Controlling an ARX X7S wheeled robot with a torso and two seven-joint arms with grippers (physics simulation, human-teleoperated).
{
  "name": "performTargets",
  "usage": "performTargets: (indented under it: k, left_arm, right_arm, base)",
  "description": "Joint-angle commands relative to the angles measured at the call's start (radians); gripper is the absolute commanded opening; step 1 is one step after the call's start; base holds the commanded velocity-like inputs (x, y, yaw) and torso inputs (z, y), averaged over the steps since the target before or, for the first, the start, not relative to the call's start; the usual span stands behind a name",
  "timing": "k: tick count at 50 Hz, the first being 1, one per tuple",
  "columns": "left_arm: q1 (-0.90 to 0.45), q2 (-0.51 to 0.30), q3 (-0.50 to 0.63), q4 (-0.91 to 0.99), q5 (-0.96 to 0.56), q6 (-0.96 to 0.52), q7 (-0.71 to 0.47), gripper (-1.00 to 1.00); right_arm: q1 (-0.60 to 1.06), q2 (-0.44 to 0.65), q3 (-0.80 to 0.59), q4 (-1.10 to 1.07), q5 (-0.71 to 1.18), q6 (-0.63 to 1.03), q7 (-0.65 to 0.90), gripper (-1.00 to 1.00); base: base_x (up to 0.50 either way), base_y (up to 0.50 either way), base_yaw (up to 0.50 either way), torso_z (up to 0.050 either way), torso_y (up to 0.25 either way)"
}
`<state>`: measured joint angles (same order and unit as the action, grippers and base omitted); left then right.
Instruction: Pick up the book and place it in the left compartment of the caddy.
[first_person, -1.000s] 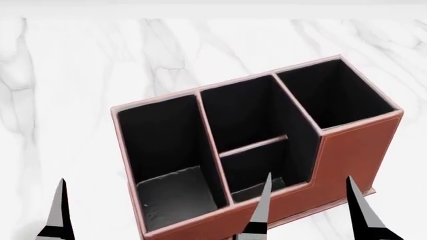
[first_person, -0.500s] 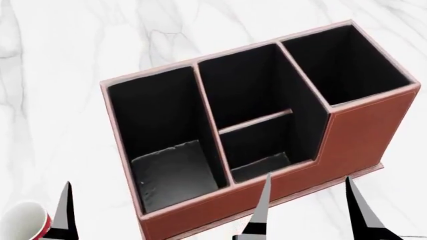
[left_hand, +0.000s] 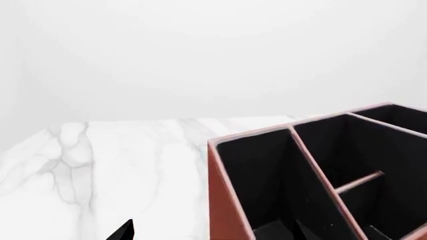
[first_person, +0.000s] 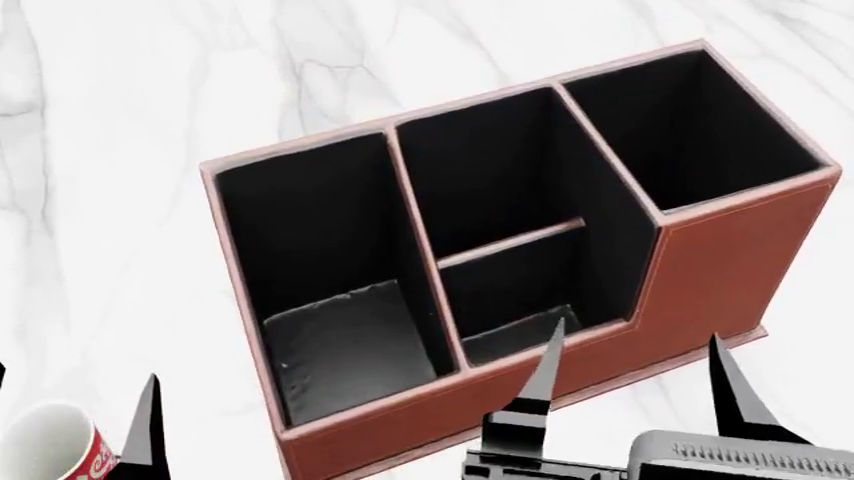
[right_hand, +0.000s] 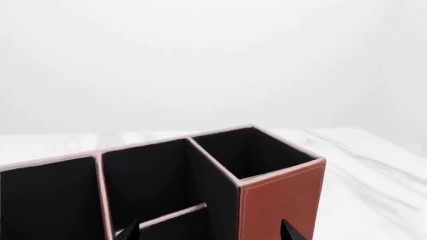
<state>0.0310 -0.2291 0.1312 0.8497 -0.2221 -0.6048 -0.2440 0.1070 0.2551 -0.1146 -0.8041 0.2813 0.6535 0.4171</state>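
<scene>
The reddish-brown caddy (first_person: 727, 265) stands on the white marble table, black-lined and with a stepped front. Its left compartment (first_person: 314, 240) is the long undivided end section, and I see only a dull grey bottom in it. The book is out of view in every frame. My left gripper (first_person: 70, 395) is open low at the near left, straddling the caddy's left end wall (left_hand: 223, 200) in the left wrist view. My right gripper (first_person: 638, 372) is open in front of the caddy's stepped front. Its fingertips (right_hand: 127, 231) span the middle section and the taller end section (right_hand: 250, 150).
A red-and-white mug (first_person: 54, 448) stands at the near left corner, right beside my left gripper's fingers. The marble table (first_person: 120, 150) stretches to the left of and behind the caddy. A plain white wall (right_hand: 213, 60) lies beyond it.
The head view tilted down a second ago, bringing the mug into sight. In the last half second the right gripper rose further into view, and its body now shows.
</scene>
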Motion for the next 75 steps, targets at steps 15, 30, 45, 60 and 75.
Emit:
performTargets:
  k: [15,30,45,60,75]
  left_arm:
    - [0.002,0.012,-0.046,0.018,-0.024,0.022,0.008,1.00]
    - [0.001,0.007,-0.048,0.014,-0.036,0.031,-0.002,1.00]
    - [0.002,0.002,-0.049,0.015,-0.051,0.037,-0.009,1.00]
    - [0.001,-0.004,-0.055,0.019,-0.067,0.034,-0.021,1.00]
    - [0.001,-0.010,-0.059,0.019,-0.082,0.042,-0.029,1.00]
  right_arm:
    - [0.326,-0.228,0.206,0.225,-0.001,0.381,0.308,1.00]
    - [0.388,-0.250,0.277,0.346,0.111,0.299,0.694,1.00]
    - [0.389,-0.189,0.165,0.380,0.149,0.195,0.849,1.00]
    - [0.395,-0.241,0.198,0.447,0.259,0.047,0.997,1.00]
    - [0.380,-0.249,0.177,0.467,0.341,-0.135,1.115,1.00]
  base:
    - [0.00,0.00,0.00,0.000,0.000]
    - [0.00,0.00,0.00,0.000,0.000]
    - [0.00,0.00,0.00,0.000,0.000]
    - [0.00,0.00,0.00,0.000,0.000]
    - [0.00,0.00,0.00,0.000,0.000]
